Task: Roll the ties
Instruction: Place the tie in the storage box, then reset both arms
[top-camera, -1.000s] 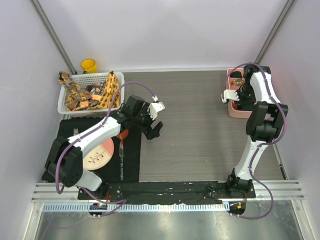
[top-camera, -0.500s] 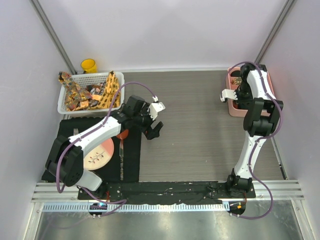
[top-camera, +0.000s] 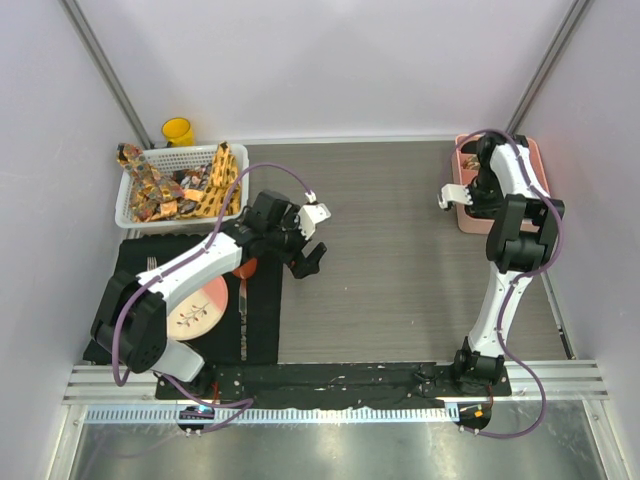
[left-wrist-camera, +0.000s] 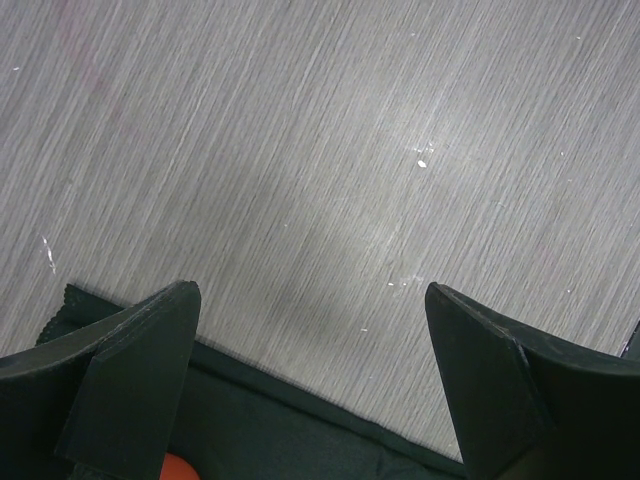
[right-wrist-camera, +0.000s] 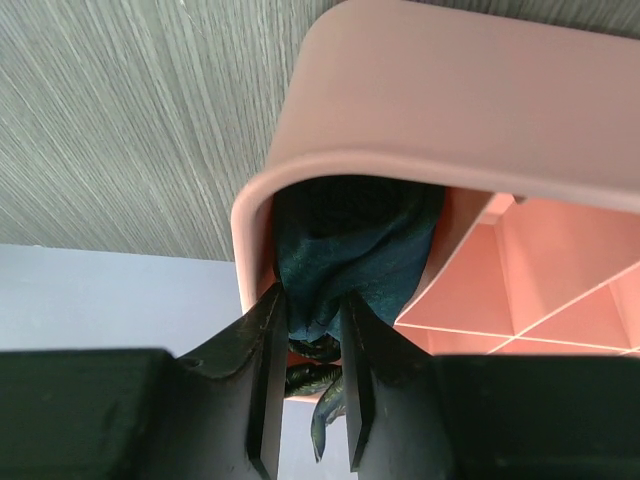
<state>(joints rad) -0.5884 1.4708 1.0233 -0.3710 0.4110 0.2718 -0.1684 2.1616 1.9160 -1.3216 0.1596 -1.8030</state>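
In the right wrist view a dark teal tie (right-wrist-camera: 352, 235) sits bunched in the end compartment of a pink divided box (right-wrist-camera: 420, 90). My right gripper (right-wrist-camera: 312, 300) reaches into that compartment. Its jaws are parted a little, the teal fabric still lies between them, and a loose end hangs below. From above, the right gripper (top-camera: 478, 190) is over the pink box (top-camera: 466, 218) at the far right. Yellow-orange snack packets and brownish patterned packets (top-camera: 150, 190) fill a white basket (top-camera: 125, 205). My left gripper (top-camera: 316, 240) hovers open over bare table with nothing in it (left-wrist-camera: 310, 300).
A black placemat (top-camera: 262, 320) lies under the left arm; its edge (left-wrist-camera: 300, 430) shows below the left fingers. On it are a pink plate (top-camera: 200, 310) and cutlery. A yellow cup (top-camera: 178, 131) stands behind the basket. Walls close in on both sides.
The right gripper's jaws have parted slightly around the teal tie, and the right wrist has shifted a little over the box. The left arm has not moved.
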